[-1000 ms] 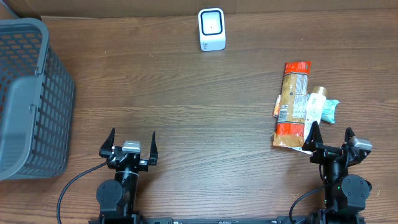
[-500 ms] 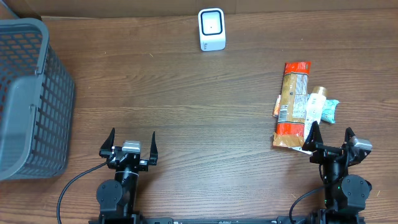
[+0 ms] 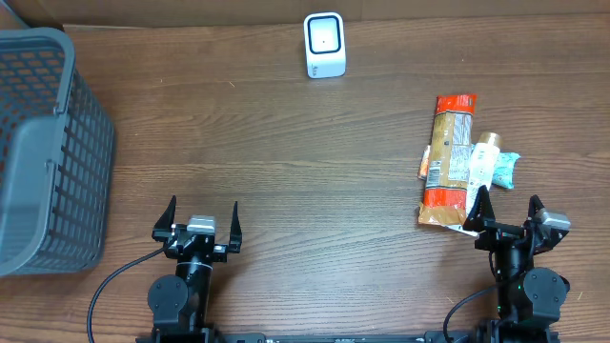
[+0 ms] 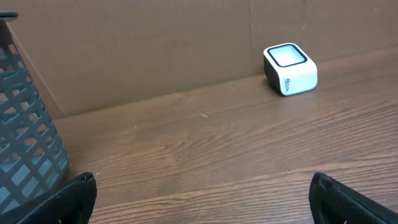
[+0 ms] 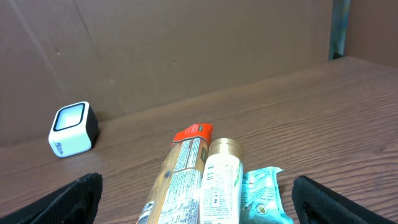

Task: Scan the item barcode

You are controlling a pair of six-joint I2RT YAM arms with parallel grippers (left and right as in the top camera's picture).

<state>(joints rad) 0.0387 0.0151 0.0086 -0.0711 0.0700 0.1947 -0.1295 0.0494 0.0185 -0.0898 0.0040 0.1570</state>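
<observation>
nothing's scanned yet. left gripper (image 3: 204, 204) and right gripper (image 3: 507, 198) both gape empty at the worktop's (image 3: 315, 171) near edge. packet (image 3: 448, 157) lies near the right edge, scanner (image 3: 324, 44) at the far edge.

Overhead straight down, wrist views low, facing forward, all sharing scanner (image 3: 325, 45)

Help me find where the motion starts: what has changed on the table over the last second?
Nothing visibly changed. The left tool and the right tool stay open and empty at the near edge. The long packet, the white tube lying beside it, the scanner and the basket are where they were.
</observation>
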